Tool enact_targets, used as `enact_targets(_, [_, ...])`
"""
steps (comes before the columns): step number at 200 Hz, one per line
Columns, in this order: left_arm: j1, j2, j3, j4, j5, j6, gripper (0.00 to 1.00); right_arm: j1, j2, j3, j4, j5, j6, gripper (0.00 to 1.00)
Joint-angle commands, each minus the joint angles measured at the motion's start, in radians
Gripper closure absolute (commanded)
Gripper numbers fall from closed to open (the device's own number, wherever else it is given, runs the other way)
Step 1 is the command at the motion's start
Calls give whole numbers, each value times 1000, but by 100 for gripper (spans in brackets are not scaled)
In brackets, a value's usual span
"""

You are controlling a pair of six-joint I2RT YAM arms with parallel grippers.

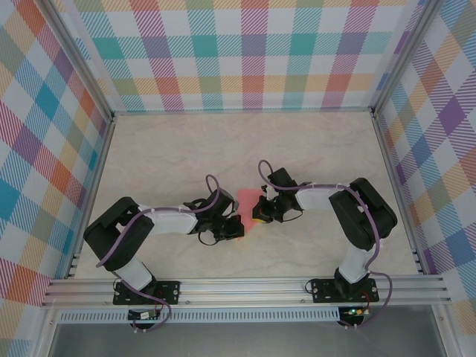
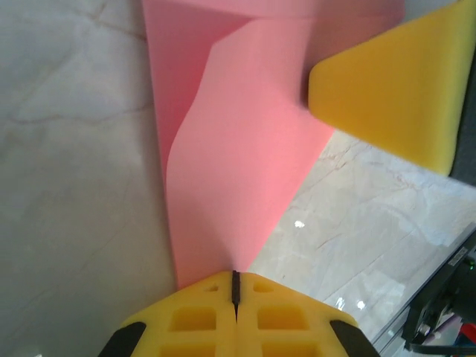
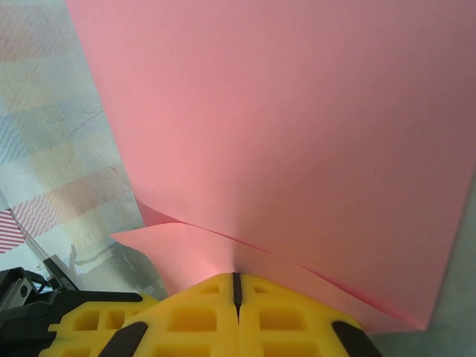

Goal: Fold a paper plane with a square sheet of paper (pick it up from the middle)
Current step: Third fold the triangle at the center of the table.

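Note:
The square sheet of paper (image 1: 248, 199) is salmon pink and lies on the table near the middle, bent over on itself with two layers showing. In the left wrist view the sheet (image 2: 238, 149) runs up from my left gripper (image 2: 235, 278), whose yellow jaws are shut on its lower edge. A yellow finger of the right gripper (image 2: 394, 85) presses the sheet at upper right. In the right wrist view the sheet (image 3: 297, 111) fans out from my right gripper (image 3: 236, 278), which is shut on its folded edge. From above, the left gripper (image 1: 233, 226) and right gripper (image 1: 260, 216) meet at the sheet's near end.
The marble-patterned table top (image 1: 163, 149) spreads around both arms. Plaid walls (image 1: 245, 52) close the back and sides. An aluminium rail (image 1: 245, 286) runs along the near edge by the arm bases. The left gripper's yellow body (image 3: 74, 323) sits low left in the right wrist view.

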Motion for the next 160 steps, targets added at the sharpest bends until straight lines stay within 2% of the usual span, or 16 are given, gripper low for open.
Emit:
enact_targets(1, [-14,-19,-39,-200,23,54,100,1,56,-17,-96,102,-3,100])
enact_targets(70, [-15,-95,-10,-255,4,76,100,1,54,-16,-103,107,-5,100])
enact_targets(113, [-20,-170,-40,5,-42,-96,100,1,51,-13,-97,105,-4,100])
enact_targets(130, [-20,-155,-26,23,-78,-107,100,1,55,-14,-92,103,0,100])
enact_targets(160, [-27,-66,25,11,-66,-94,100,1,55,-14,-91,99,-1,100])
